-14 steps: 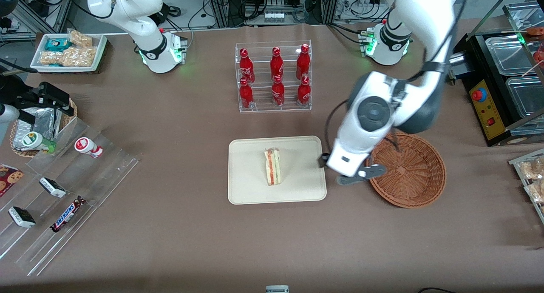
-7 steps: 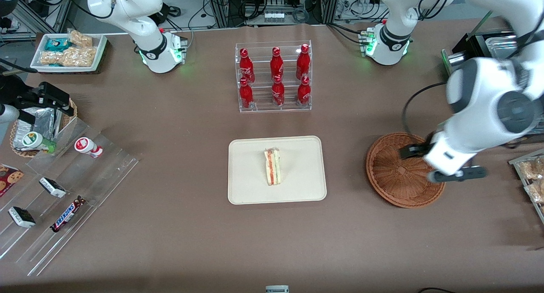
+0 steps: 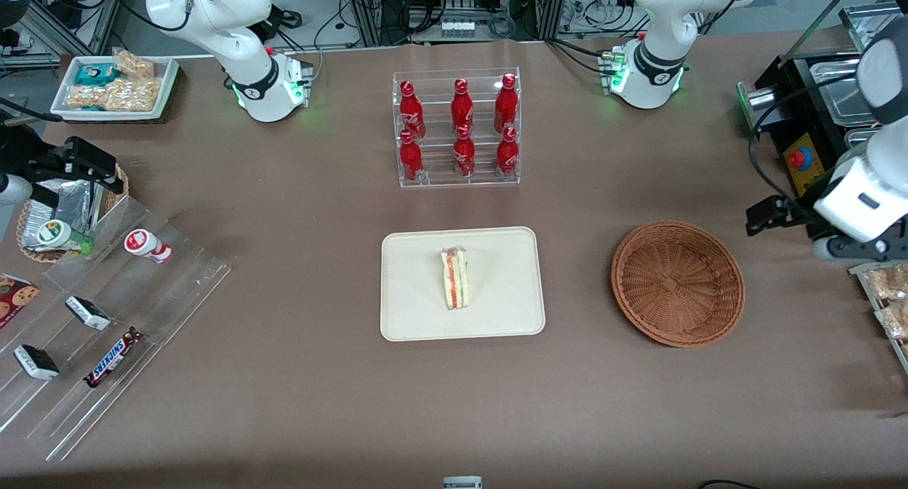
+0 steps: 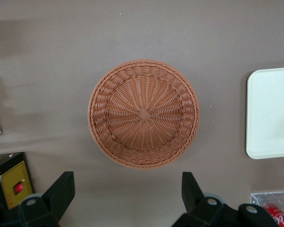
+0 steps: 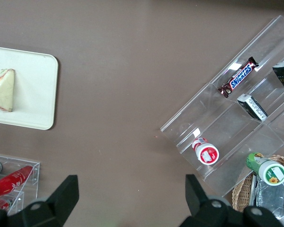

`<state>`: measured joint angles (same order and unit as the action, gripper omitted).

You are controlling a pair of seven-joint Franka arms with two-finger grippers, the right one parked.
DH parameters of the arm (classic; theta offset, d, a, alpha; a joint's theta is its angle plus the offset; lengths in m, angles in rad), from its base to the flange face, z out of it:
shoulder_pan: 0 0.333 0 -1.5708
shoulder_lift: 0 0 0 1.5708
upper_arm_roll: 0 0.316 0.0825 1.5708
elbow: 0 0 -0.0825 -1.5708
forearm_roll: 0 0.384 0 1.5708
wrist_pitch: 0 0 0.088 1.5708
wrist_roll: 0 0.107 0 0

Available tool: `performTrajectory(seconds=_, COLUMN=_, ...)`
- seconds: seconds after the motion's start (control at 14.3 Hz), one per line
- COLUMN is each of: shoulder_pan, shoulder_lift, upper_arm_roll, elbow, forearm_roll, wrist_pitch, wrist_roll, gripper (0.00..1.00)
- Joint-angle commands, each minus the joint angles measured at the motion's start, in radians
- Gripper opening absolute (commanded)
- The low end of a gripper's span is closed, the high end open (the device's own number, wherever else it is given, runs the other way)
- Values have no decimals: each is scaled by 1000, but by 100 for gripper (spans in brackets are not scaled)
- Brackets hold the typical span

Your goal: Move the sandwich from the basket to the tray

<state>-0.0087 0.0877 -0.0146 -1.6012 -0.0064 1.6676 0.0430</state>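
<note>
The sandwich (image 3: 455,279) (image 5: 2,90), a white wedge with red and green filling, lies on the cream tray (image 3: 411,326) (image 4: 270,113) near its middle. The round wicker basket (image 3: 677,283) (image 4: 144,113) sits beside the tray toward the working arm's end of the table, with nothing in it. My gripper (image 3: 801,232) (image 4: 126,189) hangs above the table, past the basket toward the working arm's end and slightly farther from the front camera. It is open with nothing between its fingers.
A clear rack of red bottles (image 3: 457,127) stands farther from the front camera than the tray. A black appliance with a red button (image 3: 809,169) and bagged pastries (image 3: 887,297) are close to my gripper. Acrylic snack shelves (image 3: 106,319) lie toward the parked arm's end.
My gripper has swung away from the tray's edge, passed over the basket, and now hangs toward the working arm's end. The sandwich has stayed still on the tray.
</note>
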Motion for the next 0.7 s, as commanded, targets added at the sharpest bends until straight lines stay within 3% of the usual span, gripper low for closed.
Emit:
performTrajectory(seconds=0.0, shoulder_pan=15, shoulder_lift=-8, upper_arm_roll=-11, elbow=55, forearm_roll=-4, wrist_pitch=-55, wrist_roll=99, gripper=100)
performTrajectory(seconds=0.63, shoulder_pan=13, shoulder_lift=-8, upper_arm_roll=-13, elbow=47, forearm_roll=-4, wrist_pitch=-58, wrist_roll=106, gripper=100)
